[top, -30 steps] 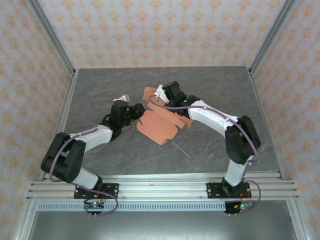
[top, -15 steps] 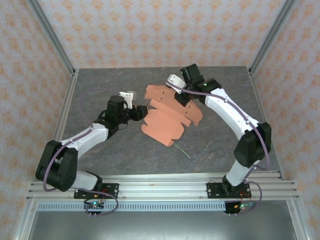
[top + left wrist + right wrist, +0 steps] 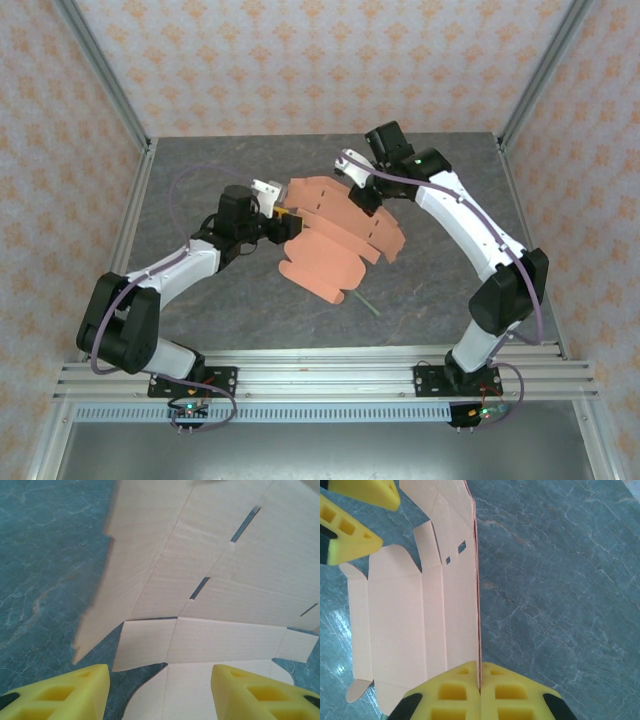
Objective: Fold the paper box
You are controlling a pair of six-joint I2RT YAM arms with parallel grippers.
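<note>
Pinching the paper box [image 3: 335, 245] by its far edge in the closed right claw [image 3: 479, 682] to stand that side up at the middle of the table [image 3: 200, 160], poising the open left claw [image 3: 160, 680] at its left edge, seemingly for a flap

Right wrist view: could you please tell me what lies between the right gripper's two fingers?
The paper box: one panel of the sheet runs edge-on into the right gripper, which is shut on it, as the right wrist view shows.
</note>
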